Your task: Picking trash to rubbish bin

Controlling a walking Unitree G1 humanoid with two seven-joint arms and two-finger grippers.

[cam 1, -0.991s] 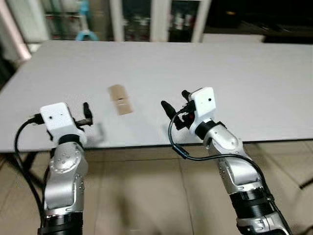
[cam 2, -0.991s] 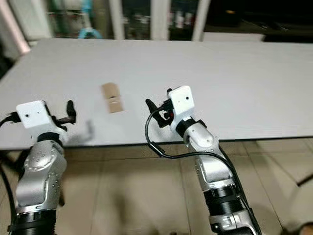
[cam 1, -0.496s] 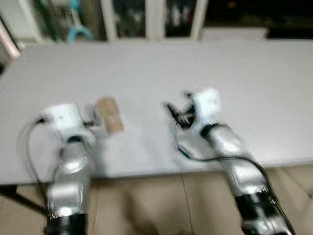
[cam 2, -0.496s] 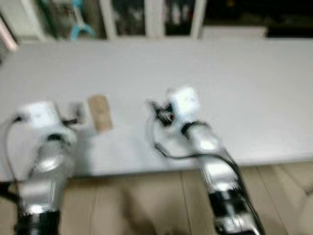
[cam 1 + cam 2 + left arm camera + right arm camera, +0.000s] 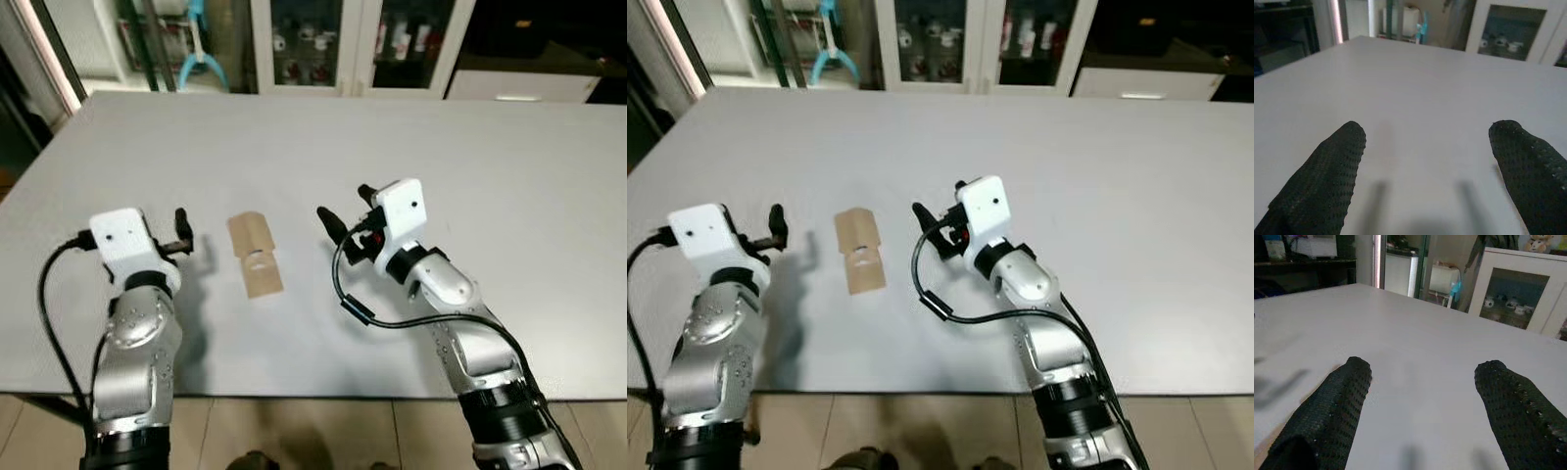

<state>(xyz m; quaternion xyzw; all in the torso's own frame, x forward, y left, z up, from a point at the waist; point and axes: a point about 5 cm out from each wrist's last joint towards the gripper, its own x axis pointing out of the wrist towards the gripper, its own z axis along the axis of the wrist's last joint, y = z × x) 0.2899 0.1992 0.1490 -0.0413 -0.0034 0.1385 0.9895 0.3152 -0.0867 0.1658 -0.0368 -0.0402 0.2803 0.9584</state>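
A small flattened piece of brown cardboard trash [image 5: 254,255] lies on the white table [image 5: 392,147], between my two arms. My left gripper [image 5: 180,233] hovers just to its left, over the table; its fingers [image 5: 1327,166] stand wide apart with nothing between them. My right gripper [image 5: 343,213] hangs to the right of the cardboard, also open and empty, with bare tabletop beyond its fingers [image 5: 1337,401].
The table stretches wide to the right and far ahead. Glass-fronted cabinets [image 5: 353,44] stand behind its far edge, and a blue object [image 5: 199,59] leans at the back left. Tiled floor [image 5: 921,431] lies below the near edge.
The camera has moved forward and up over the table, so the whole scene has shifted. Both arms now reach further over the tabletop, nearer the cardboard. Both grippers stay open.
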